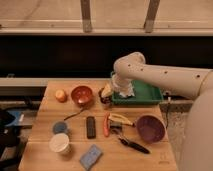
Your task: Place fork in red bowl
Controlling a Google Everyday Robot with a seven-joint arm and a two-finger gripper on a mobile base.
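Note:
The red bowl (81,94) stands on the back left part of the wooden table (45,150); it is small, glossy and orange-red. The fork (75,115) is a thin dull utensil that lies flat on the table just in front of the bowl, slanting from front left to back right. My gripper (106,93) hangs well above the table at the left end of the green tray (145,93), just right of the bowl and behind the fork. It holds nothing that I can see.
An orange fruit (60,95) lies left of the bowl. In front are a blue lid (60,127), a white cup (60,143), a black remote (90,126), a blue sponge (91,156), a red-handled tool (106,125), a banana (120,119), a maroon bowl (150,128) and a black-handled utensil (132,145).

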